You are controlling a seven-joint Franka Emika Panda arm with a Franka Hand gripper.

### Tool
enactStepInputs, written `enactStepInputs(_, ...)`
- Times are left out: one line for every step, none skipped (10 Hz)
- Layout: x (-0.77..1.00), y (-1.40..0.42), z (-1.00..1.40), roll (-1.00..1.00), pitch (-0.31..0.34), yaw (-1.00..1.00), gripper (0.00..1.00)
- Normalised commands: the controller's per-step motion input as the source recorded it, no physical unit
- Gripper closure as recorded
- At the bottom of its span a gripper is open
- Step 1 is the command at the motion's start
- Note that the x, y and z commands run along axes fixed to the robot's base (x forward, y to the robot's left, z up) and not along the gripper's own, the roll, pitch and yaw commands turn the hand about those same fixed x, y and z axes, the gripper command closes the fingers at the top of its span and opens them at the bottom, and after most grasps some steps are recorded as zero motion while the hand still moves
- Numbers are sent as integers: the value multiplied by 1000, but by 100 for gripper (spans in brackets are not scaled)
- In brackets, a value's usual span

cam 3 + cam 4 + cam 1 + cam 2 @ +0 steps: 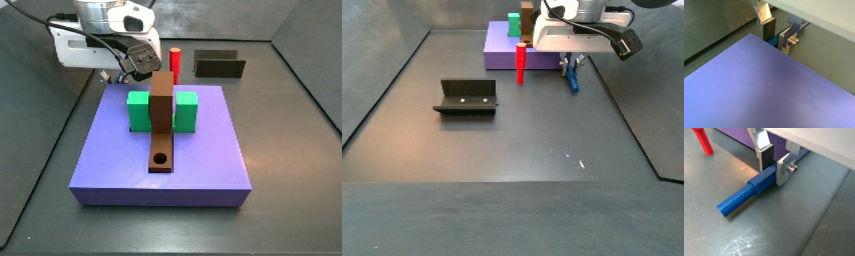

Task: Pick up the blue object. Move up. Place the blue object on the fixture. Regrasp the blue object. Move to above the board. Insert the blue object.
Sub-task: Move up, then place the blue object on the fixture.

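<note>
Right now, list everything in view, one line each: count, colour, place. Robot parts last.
blue object: one, blue, lying on the floor beside the board, its end between the gripper's fingers.
red peg: one, red, upright on the floor by the board.
board: one, lavender, on the floor.
green blocks: two, green, on the board.
brown strip: one, brown, round hole, between the green blocks.
fixture: one, dark, on the floor apart from the board.
gripper: one, silver, low at the blue object.

Blue object (747,193) saturated blue between the gripper (774,167) with silver plates and dark pads, red peg (521,56), lavender board (160,150) with green blocks (139,110) and brown strip (162,125), olive-black fixture (466,97), grey worktop (529,150).
</note>
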Motion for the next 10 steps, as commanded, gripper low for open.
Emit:
enactStepInputs(0,0,833,0,0,0,100)
enactStepInputs(23,32,858,5,-13,45,100)
enactStepInputs(-45,21,682,-11,52,52,100)
enactStepInputs(-18,2,317,-70,51,26,100)
enactStepInputs(0,17,0,0,0,0,100)
enactStepInputs(109,523,483,-886,0,-77,100)
enactStepInputs(326,494,723,-917,97,0,100)
enactStepInputs(314,469,677,-940,203,0,100)
enactStepInputs(311,406,531,-1000,214,-6,100)
enactStepInputs(329,394,523,-1000,197,-9,100)
